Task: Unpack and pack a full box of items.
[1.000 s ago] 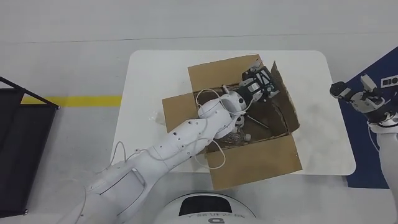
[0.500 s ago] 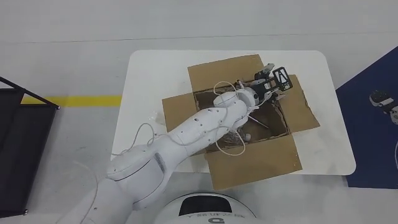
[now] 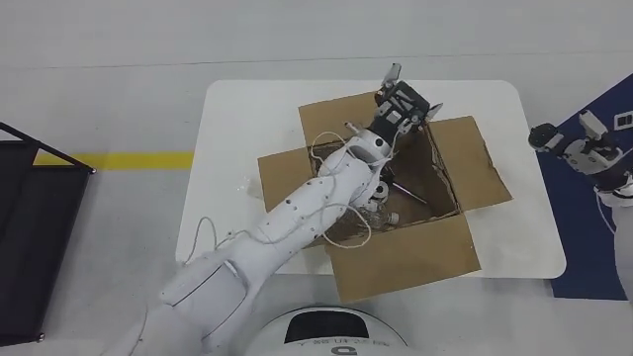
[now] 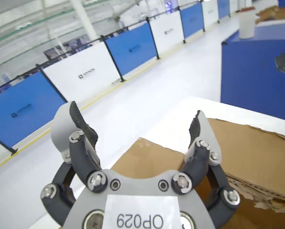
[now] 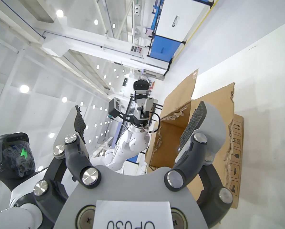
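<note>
Your box point(image 3: 401, 257) sits on the white table point(image 3: 237, 129), opened, all four flaps spread. Its long axis runs across the table, the right end turned a little away from the robot. The near flap reaches the table's near edge and the right flap point(image 3: 477, 163) lies close to the right edge, so on those two sides you have little bare surface. The broad bare room is on the table's left part, with a narrower strip along the far side.

The left arm lies diagonally over the box opening and covers much of it. Its left gripper point(image 3: 401, 99) hangs above the box's far right corner, by the far flap point(image 4: 240, 144). The jaws stand wide apart and hold nothing. Small items point(image 3: 384, 218) lie on the box floor beside the arm – too small to identify.

The right gripper point(image 3: 582, 143) is off the table, past its right edge, well apart from the box, jaws spread wide and empty. A blue panel point(image 3: 593, 218) stands under it. On the floor to the left you have a black frame point(image 3: 30, 237) and a yellow line point(image 3: 119, 160).
</note>
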